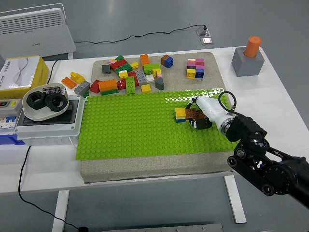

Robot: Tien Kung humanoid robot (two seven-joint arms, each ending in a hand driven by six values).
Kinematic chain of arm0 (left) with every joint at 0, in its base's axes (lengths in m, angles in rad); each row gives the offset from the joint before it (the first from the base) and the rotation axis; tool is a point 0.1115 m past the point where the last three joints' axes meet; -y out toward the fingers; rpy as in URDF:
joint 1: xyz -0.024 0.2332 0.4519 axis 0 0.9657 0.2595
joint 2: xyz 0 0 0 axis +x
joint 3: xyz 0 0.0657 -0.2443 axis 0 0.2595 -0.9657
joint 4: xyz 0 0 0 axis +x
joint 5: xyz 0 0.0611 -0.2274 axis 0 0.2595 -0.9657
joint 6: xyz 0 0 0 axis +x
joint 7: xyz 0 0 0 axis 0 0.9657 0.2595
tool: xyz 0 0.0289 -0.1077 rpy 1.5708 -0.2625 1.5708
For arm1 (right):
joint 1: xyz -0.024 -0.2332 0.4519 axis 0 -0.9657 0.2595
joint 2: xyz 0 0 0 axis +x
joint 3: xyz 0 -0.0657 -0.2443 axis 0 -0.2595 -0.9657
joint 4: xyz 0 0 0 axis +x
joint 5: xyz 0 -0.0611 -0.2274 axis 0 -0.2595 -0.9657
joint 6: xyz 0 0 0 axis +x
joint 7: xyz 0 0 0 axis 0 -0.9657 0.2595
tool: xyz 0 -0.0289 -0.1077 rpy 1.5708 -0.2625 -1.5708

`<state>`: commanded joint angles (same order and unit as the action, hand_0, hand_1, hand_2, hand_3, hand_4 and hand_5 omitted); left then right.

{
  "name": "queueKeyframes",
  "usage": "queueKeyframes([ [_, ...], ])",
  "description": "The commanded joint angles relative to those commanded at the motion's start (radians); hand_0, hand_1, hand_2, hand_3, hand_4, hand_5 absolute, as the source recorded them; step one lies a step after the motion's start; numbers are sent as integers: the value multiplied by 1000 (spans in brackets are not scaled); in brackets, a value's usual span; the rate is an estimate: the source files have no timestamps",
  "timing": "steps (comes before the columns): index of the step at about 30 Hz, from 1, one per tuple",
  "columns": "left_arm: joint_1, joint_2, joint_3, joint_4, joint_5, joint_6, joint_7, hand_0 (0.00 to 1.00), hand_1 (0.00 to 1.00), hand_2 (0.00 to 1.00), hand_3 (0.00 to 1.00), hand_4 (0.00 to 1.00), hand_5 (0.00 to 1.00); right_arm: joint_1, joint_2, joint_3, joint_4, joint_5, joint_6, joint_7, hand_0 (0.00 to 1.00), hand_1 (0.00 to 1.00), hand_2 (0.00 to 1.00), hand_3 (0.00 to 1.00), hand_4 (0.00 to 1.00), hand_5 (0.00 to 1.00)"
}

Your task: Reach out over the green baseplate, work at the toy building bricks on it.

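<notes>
A green baseplate (135, 128) lies on a beige mat in the middle of the table. Right of its centre a yellow brick (180, 112) sits on a white layer above a blue brick (180, 119), with a brown brick (192, 114) against their right side. My right hand (195, 115) reaches in from the lower right, its white back over the plate. Its black fingers (202, 124) curl above and below the brown brick and close on it. The left arm is out of sight.
Loose bricks (130, 77) are piled behind the plate, with a pink, purple and yellow block stack (195, 68) to their right. A grey block with an orange peg (248, 59) stands far right. A grey box holding a bowl of black parts (46, 104) sits left.
</notes>
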<state>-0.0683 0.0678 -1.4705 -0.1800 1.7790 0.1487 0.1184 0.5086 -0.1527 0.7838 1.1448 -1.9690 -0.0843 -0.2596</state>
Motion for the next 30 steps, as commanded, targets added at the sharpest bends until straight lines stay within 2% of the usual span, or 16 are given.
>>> queueKeyframes([
  [30, 1, -1, 3, 0, 0, 2, 0, 680, 483, 383, 523, 429, 49, -3, -3, -2, -4, 6, -4, 3, 836, 816, 829, 663, 669, 82],
])
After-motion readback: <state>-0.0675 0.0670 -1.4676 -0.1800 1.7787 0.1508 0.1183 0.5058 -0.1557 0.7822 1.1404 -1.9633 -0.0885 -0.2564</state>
